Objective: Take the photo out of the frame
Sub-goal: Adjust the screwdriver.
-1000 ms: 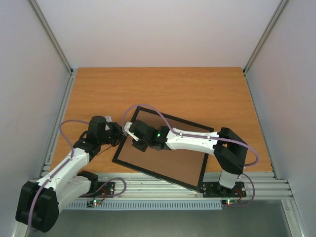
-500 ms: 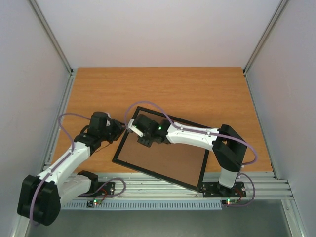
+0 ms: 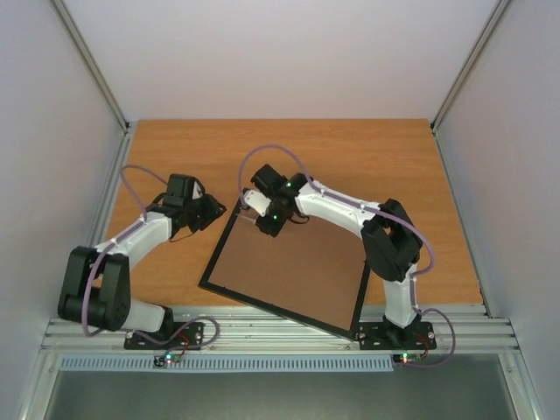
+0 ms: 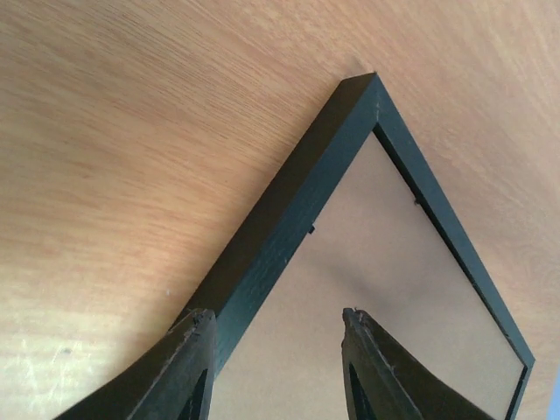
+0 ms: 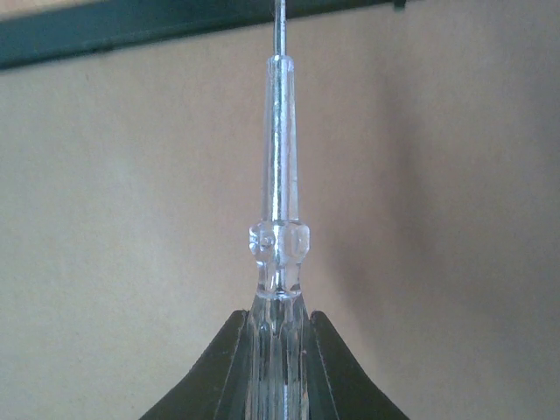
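The frame (image 3: pixel 215 252) lies face down on the table, thin and black, with its brown backing board (image 3: pixel 293 271) up. The photo is hidden under that board. My left gripper (image 3: pixel 213 213) is open just left of the frame's far-left corner. In the left wrist view its jaws (image 4: pixel 278 315) straddle the black frame edge (image 4: pixel 289 219) without touching it. My right gripper (image 3: pixel 265 213) is shut on a clear-handled screwdriver (image 5: pixel 280 175). The screwdriver's metal tip reaches the inner side of the frame's left edge, above the backing board (image 5: pixel 114 219).
A small black tab (image 4: pixel 311 229) sticks out from the frame's inner edge over the board. The wooden table (image 3: pixel 350 157) is bounded by white walls at the back and sides. A metal rail (image 3: pixel 280 331) runs along the near edge by the arm bases.
My left gripper has opened and moved toward the far side, beside the frame's corner. My right gripper carried the screwdriver along the frame's left edge toward the far-left corner.
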Motion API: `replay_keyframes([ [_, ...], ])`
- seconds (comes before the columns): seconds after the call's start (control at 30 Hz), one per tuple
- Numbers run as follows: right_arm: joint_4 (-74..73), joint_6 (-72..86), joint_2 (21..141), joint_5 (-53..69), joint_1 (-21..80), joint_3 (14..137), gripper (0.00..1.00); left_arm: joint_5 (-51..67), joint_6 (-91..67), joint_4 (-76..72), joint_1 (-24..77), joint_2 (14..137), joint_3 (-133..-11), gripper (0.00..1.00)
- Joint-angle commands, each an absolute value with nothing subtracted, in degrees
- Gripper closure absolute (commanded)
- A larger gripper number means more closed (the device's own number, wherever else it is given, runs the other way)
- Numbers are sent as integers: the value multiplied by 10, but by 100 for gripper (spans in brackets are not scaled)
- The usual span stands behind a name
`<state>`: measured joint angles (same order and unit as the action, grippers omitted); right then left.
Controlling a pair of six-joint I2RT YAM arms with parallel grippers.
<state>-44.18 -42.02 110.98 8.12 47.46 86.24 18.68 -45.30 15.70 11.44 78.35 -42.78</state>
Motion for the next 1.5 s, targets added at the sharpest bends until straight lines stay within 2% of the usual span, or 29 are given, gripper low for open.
replay_keyframes([
  [0.0, -532, -412, 1159, 223, 439, 944, 99, 227, -403, 114, 109, 832, -455, 58],
  [0.27, -610, -390, 1236, 378, 376, 1030, 99, 251, -378, 71, 103, 896, -476, 58],
  [0.67, -676, -365, 1327, 476, 338, 1119, 99, 266, -363, 51, 100, 947, -496, 59],
  [0.87, -617, -339, 1279, 499, 336, 1071, 99, 270, -413, -42, 98, 859, -420, 57],
  [1.0, -536, -288, 1240, 509, 337, 1000, 99, 312, -522, -162, 102, 815, -352, 53],
  [1.13, -464, -249, 1200, 513, 340, 941, 99, 332, -595, -237, 120, 801, -317, 53],
  [1.47, -382, -205, 1157, 521, 351, 886, 98, 329, -652, -301, 171, 825, -312, 54],
])
